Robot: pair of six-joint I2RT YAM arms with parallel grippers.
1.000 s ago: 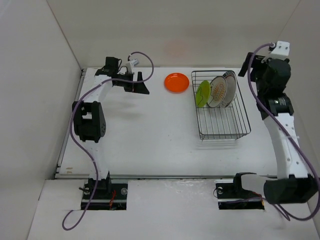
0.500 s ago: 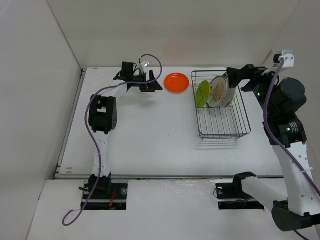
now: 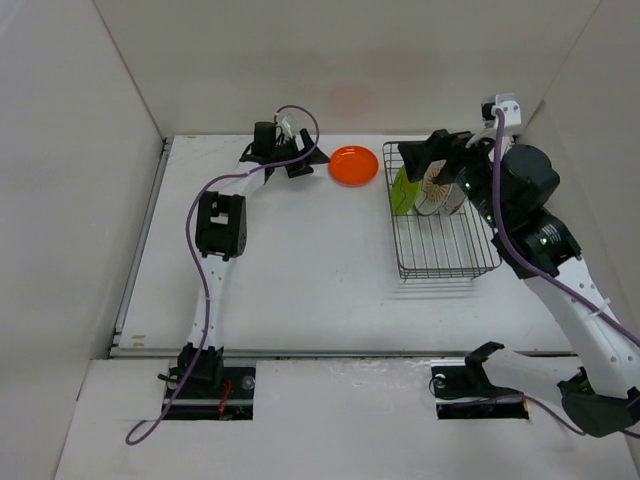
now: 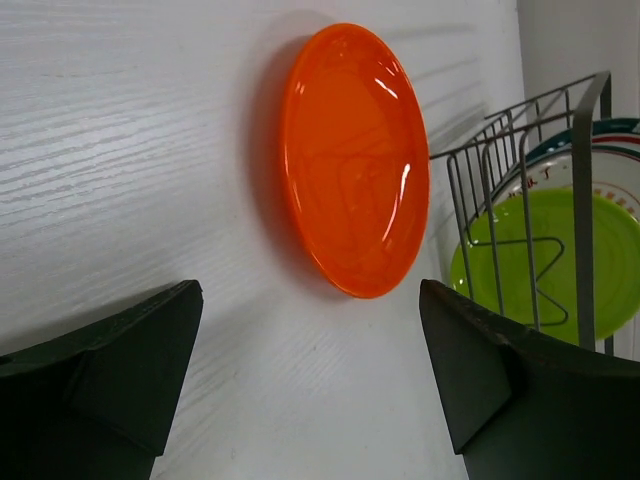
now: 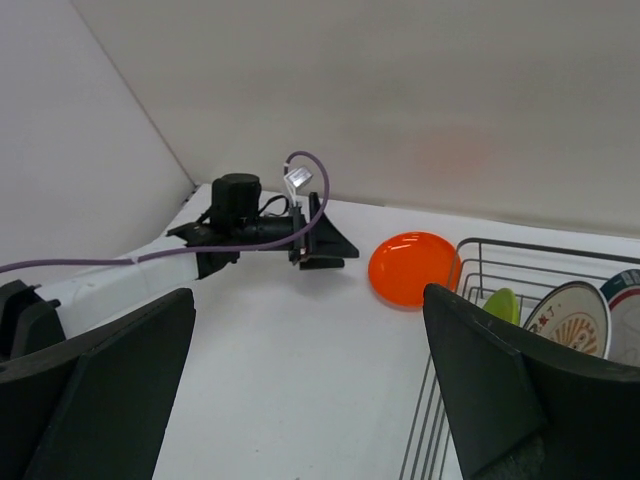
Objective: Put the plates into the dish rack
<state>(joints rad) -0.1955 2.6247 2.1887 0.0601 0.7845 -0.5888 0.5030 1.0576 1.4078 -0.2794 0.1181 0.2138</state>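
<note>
The small orange plate (image 3: 354, 165) lies flat on the table at the back, just left of the black wire dish rack (image 3: 470, 265). It also shows in the left wrist view (image 4: 355, 160) and the right wrist view (image 5: 412, 268). The lime-green plate (image 3: 404, 190), the sunburst plate (image 5: 568, 318) and the rim-banded white plate (image 5: 624, 312) stand upright in the rack's far end. My left gripper (image 3: 311, 158) is open and empty, just left of the orange plate. My right gripper (image 3: 432, 160) is open and empty, above the rack's far end.
White walls stand close behind the table and on both sides. The near half of the rack holds no plates. The left arm stretches along the table's back left (image 3: 222, 222).
My left gripper has moved right to just short of the orange plate. My right arm has swung left from the right wall to above the rack.
</note>
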